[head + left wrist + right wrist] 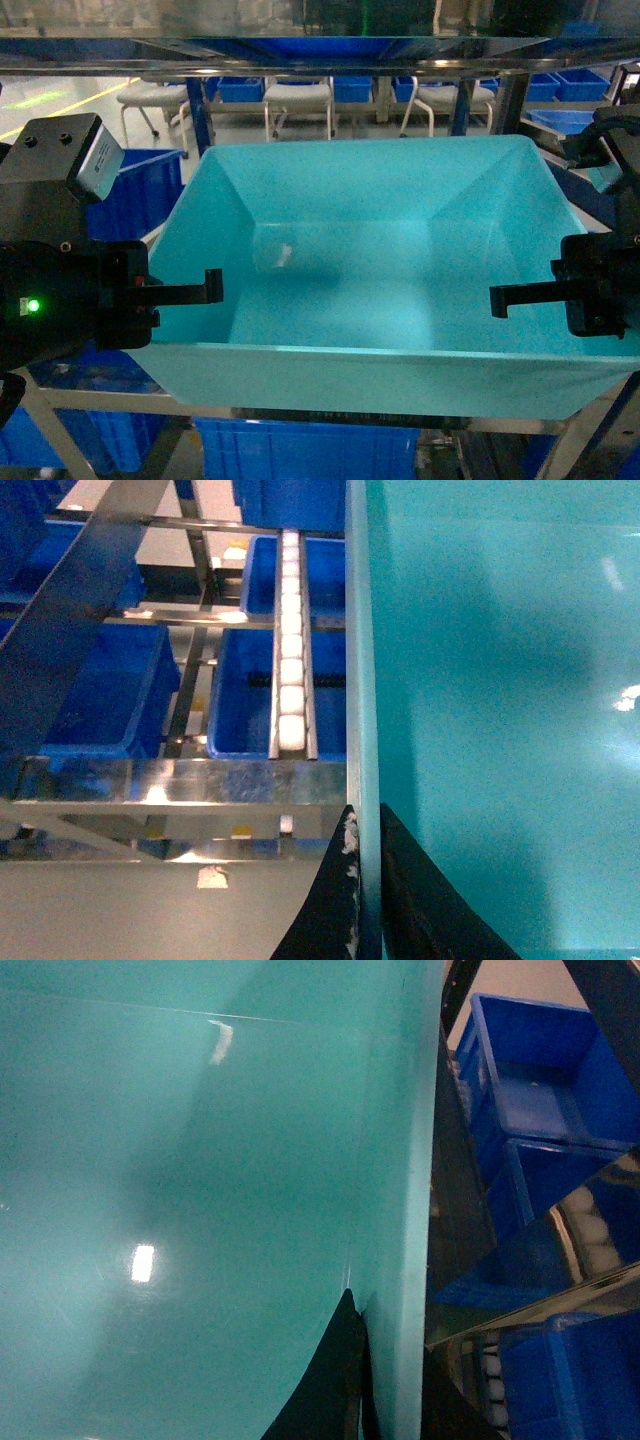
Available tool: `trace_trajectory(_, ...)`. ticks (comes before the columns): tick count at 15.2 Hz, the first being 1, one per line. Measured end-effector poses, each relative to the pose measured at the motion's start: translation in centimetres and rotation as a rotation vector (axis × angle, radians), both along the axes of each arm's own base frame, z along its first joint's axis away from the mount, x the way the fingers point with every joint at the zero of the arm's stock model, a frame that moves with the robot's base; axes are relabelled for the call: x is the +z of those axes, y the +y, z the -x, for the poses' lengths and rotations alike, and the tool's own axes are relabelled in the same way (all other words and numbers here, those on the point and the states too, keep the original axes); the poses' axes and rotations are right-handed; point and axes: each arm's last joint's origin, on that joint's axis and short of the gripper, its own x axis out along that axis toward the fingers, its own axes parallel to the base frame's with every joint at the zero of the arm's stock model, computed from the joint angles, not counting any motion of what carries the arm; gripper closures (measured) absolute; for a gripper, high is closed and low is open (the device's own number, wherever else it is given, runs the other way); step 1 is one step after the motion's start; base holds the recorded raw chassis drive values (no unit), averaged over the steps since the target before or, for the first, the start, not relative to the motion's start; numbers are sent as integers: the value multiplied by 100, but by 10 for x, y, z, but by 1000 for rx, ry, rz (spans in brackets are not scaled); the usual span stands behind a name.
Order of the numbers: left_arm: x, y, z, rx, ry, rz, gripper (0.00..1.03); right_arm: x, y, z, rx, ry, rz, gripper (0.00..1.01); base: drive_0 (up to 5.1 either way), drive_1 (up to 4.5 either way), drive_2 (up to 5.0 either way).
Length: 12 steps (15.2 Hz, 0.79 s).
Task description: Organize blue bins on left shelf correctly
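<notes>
Turquoise bin (400,200) is being carried between both arms at the steel shelf (180,780), its left and right walls pinched by the left gripper (362,880) and right gripper (385,1380). Next it probably needs sliding level onto the rollers (291,660).

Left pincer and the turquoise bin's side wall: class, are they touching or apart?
Touching. The left wrist view shows the left pincer with one black finger each side of the turquoise bin wall, pressed against it with no gap.
</notes>
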Motion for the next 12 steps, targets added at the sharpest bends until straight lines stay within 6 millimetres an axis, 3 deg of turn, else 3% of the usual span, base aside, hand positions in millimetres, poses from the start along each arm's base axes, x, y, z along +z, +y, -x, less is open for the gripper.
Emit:
trace_trajectory(8,0,0,0,-1,3,-1,101,0,-1,0,-2,0,0,99,9,9,9)
trace_trajectory(12,-1,0,0,1,5,-3,101,0,-1,0,-1,0,0,99,-381,-112,464)
